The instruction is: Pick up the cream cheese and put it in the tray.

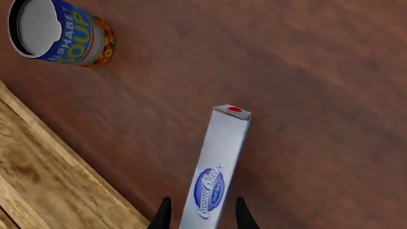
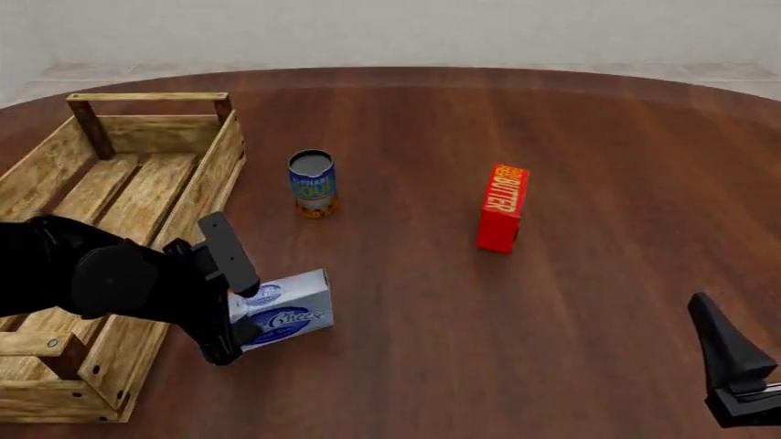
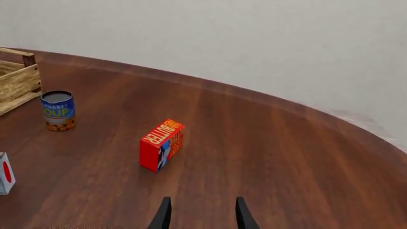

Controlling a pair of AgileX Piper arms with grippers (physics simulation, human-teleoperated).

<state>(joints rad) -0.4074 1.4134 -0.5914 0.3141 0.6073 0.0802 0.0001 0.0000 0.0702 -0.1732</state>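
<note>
The cream cheese (image 2: 283, 310) was between the left gripper's open fingers beside the tray (image 2: 196, 197); the right gripper's (image 3: 201, 213) jaws were parted, empty.

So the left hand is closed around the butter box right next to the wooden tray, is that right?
Not quite. The left hand is open around the cream cheese, not the butter box, which stands alone mid-table. It is beside the tray, as the front view shows.

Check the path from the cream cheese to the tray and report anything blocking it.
Nothing visible blocks it. The cream cheese sits between the left gripper fingers, right beside the tray; only the tray's raised near wall must be cleared. The soup can stands farther back.
</note>
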